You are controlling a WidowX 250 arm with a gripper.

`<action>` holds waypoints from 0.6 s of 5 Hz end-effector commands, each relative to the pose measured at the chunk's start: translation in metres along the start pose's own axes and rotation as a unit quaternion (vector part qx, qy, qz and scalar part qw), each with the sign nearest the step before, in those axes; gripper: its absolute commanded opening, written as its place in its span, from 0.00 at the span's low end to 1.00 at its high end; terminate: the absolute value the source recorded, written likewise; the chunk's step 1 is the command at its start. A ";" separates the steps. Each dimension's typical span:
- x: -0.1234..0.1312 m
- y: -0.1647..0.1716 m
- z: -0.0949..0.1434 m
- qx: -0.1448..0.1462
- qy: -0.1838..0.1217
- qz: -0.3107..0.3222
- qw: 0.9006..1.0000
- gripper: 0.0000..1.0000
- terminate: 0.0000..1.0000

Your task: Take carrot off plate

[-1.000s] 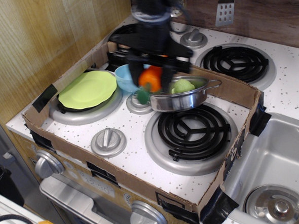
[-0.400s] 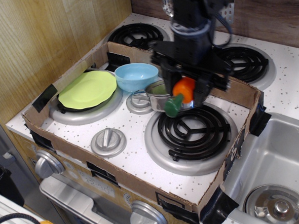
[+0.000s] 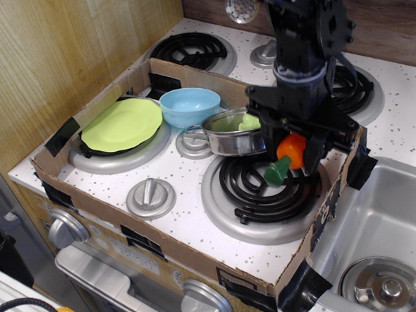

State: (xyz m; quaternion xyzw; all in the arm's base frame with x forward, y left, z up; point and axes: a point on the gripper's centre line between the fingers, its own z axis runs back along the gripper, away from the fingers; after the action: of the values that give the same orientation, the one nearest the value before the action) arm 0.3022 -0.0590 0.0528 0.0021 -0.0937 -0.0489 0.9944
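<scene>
My gripper (image 3: 292, 149) is shut on the carrot (image 3: 287, 153), an orange toy with a dark green stub pointing down and to the left. It holds the carrot in the air over the right part of the front right burner (image 3: 267, 180). The lime yellow-green plate (image 3: 121, 124) lies empty on the front left burner, far to the left of the gripper.
A steel pan (image 3: 233, 133) with a pale green toy vegetable (image 3: 250, 122) sits just left of the gripper. A light blue bowl (image 3: 189, 106) stands just right of the plate. A low cardboard wall (image 3: 336, 190) rings the stove front; a sink (image 3: 382, 237) lies to the right.
The gripper has carried the carrot rightward and lower, from in front of the bowl, past the pan, to over the front right burner. The pan now shows partly.
</scene>
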 end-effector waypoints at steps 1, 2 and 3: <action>0.014 0.006 -0.005 -0.024 -0.019 0.019 0.999 1.00 0.00; 0.017 -0.005 0.008 0.020 -0.020 0.043 0.999 1.00 0.00; 0.020 -0.011 0.020 0.026 -0.009 0.063 0.998 1.00 0.00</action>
State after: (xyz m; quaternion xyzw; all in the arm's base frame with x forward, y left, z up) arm 0.3059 -0.0700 0.0524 0.0298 -0.0712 0.0214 0.9968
